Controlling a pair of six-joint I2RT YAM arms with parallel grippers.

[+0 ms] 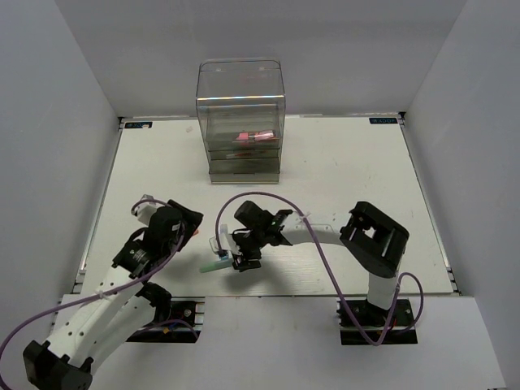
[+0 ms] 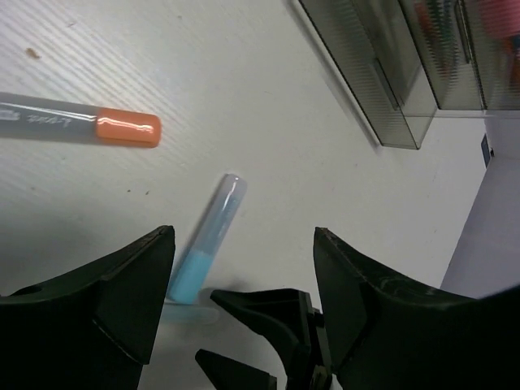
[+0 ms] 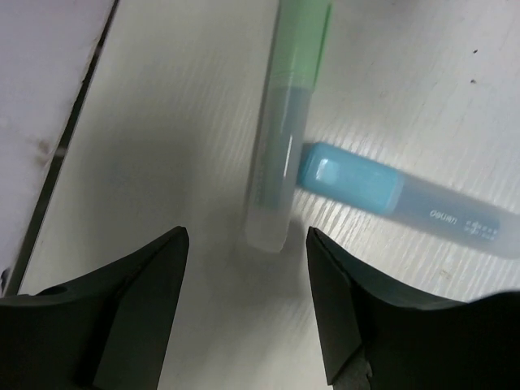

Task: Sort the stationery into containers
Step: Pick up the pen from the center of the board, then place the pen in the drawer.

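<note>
A green-capped marker (image 3: pixel 286 122) and a light blue marker (image 3: pixel 382 191) lie on the white table, meeting at an angle. My right gripper (image 3: pixel 248 236) hovers open just short of the green marker's clear end, with nothing between its fingers. From above, the green marker (image 1: pixel 215 264) lies at the right gripper (image 1: pixel 244 260). My left gripper (image 2: pixel 244 236) is open and empty. In its view are the light blue marker (image 2: pixel 207 240), a grey marker with an orange cap (image 2: pixel 89 126) and the right gripper's black fingers (image 2: pixel 276 313). The clear drawer container (image 1: pixel 241 122) stands at the back, with pink items (image 1: pixel 253 136) inside.
The two grippers are close together at the table's near left. The table's near edge is close to the green marker. The container's lower drawers (image 2: pixel 382 89) show at the top right of the left wrist view.
</note>
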